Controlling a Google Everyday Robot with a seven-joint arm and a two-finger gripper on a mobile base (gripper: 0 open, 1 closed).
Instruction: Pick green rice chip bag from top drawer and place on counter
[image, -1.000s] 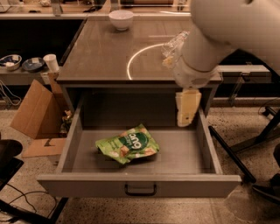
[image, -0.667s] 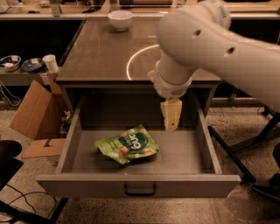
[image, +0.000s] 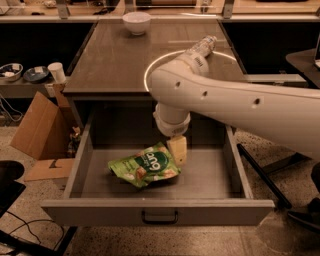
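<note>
The green rice chip bag (image: 143, 166) lies flat in the open top drawer (image: 159, 210), a little left of its middle, logo up. My gripper (image: 177, 151) hangs from the white arm inside the drawer, its pale fingers at the bag's right edge, touching or almost touching it. The counter (image: 115, 60) is behind the drawer, with a pale circle line on its surface. A clear plastic bottle (image: 202, 48) lies on the counter behind my arm, partly hidden by it.
A white bowl (image: 136, 22) stands at the counter's far edge. A cardboard box (image: 37, 127) leans at the left of the cabinet. A shelf at left holds a cup (image: 56, 72) and dishes. Table legs stand at right.
My arm has swung left and lower into the drawer; the gripper moved from the drawer's right side to the bag's right edge. The bag has not moved.
</note>
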